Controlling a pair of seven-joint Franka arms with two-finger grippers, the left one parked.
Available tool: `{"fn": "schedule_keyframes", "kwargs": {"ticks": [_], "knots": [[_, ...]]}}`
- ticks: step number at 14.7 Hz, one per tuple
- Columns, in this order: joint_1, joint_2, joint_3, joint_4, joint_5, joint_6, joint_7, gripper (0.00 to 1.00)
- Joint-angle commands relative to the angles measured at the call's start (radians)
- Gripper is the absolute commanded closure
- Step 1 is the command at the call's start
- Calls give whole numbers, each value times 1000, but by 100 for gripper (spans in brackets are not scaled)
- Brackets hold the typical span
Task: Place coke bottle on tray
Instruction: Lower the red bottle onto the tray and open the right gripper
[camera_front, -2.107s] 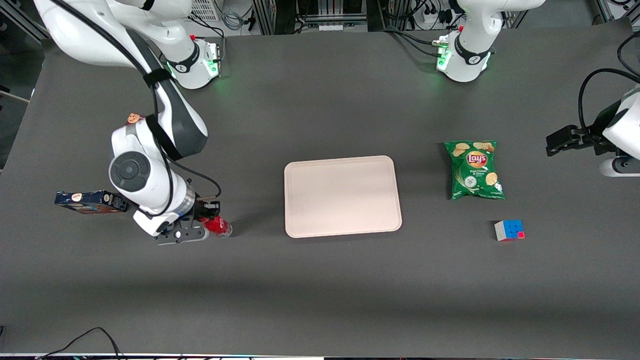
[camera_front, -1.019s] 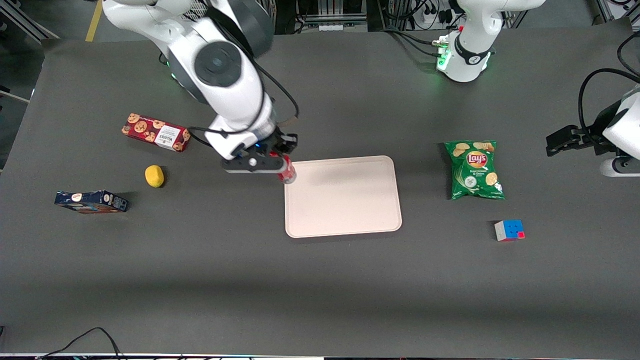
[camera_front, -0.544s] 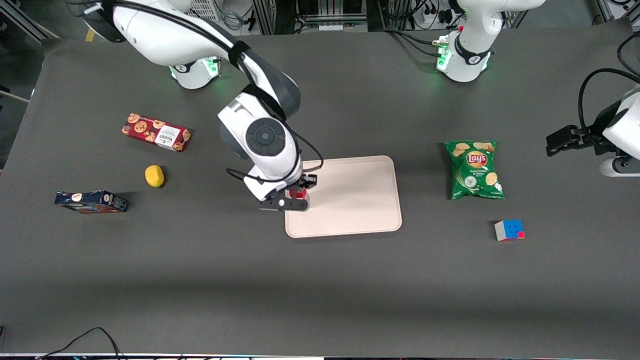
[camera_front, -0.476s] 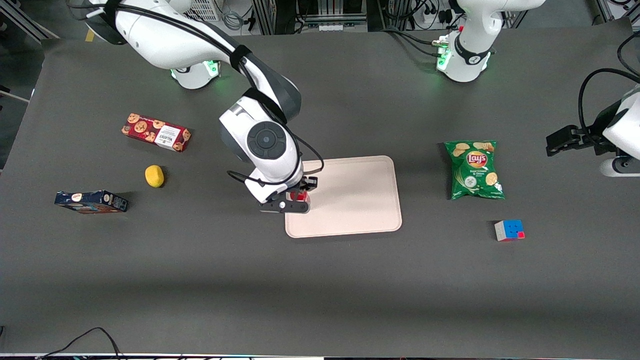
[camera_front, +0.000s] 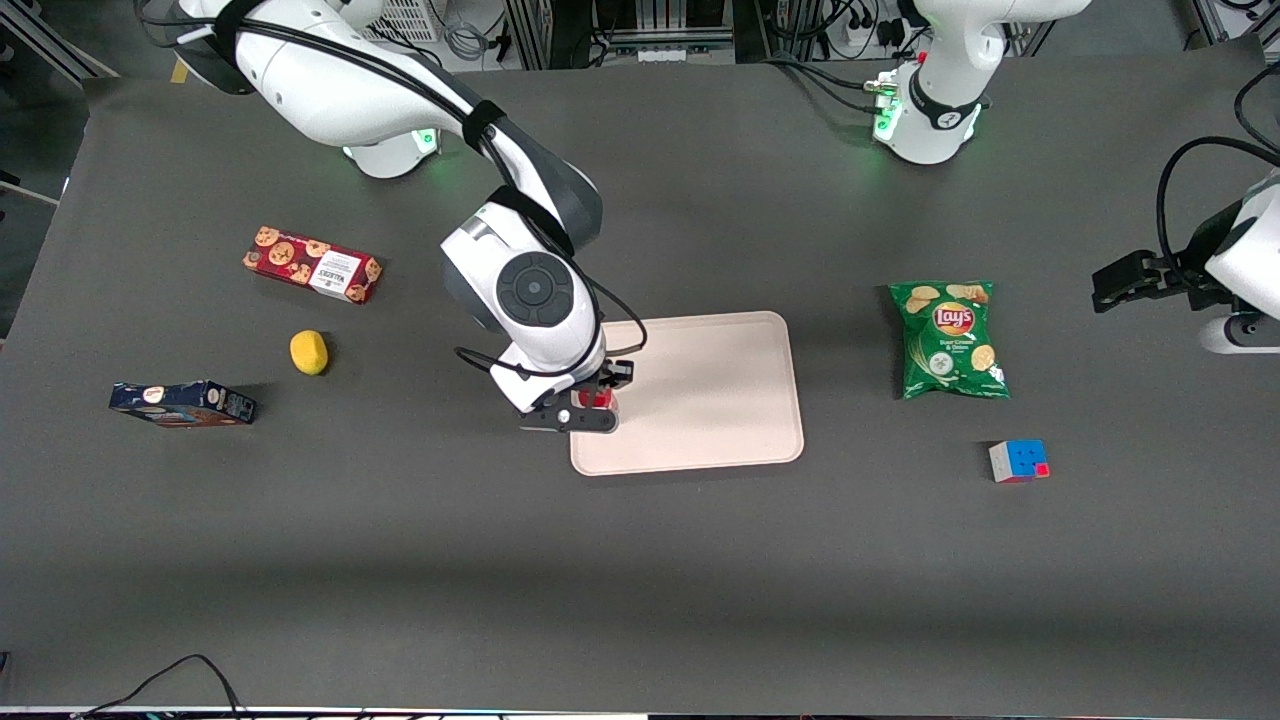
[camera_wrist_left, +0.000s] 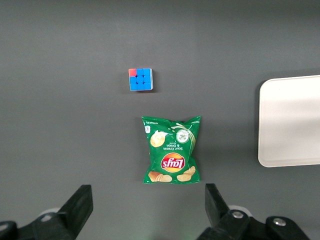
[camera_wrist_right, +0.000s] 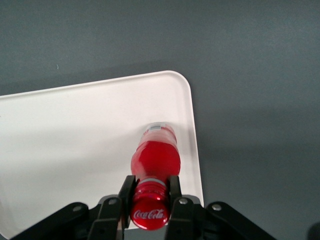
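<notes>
The coke bottle (camera_wrist_right: 155, 159) has a red cap, red body and clear base. It hangs upright over the pale pinkish-beige tray (camera_wrist_right: 75, 135), close to the tray's rim at the working arm's end. My gripper (camera_wrist_right: 150, 192) is shut on the bottle's neck just under the cap. In the front view the gripper (camera_front: 592, 402) sits over the tray (camera_front: 710, 390) edge toward the working arm's end, and only a bit of the red bottle (camera_front: 598, 399) shows under the wrist. I cannot tell whether the base touches the tray.
A green Lay's chip bag (camera_front: 949, 339) and a colour cube (camera_front: 1019, 461) lie toward the parked arm's end. A red cookie box (camera_front: 312, 264), a yellow lemon-like object (camera_front: 309, 352) and a dark blue box (camera_front: 182, 403) lie toward the working arm's end.
My gripper lifted the bottle from the table near the blue box, carried it to the tray, and has now sunk slightly lower over the tray's edge.
</notes>
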Motion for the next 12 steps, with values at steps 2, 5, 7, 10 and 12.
{"fn": "schedule_keyframes", "kwargs": {"ticks": [2,5,7,10,12], "knots": [[7,11,-3,10,-30,30,40,62],[6,7,-3,10,-27,29,45,0],[0,-16,-3,12,-24,27,84,0],[-62,-131,7,-8,-17,-13,74,0],[-118,-240,14,-62,12,-28,40,0]]}}
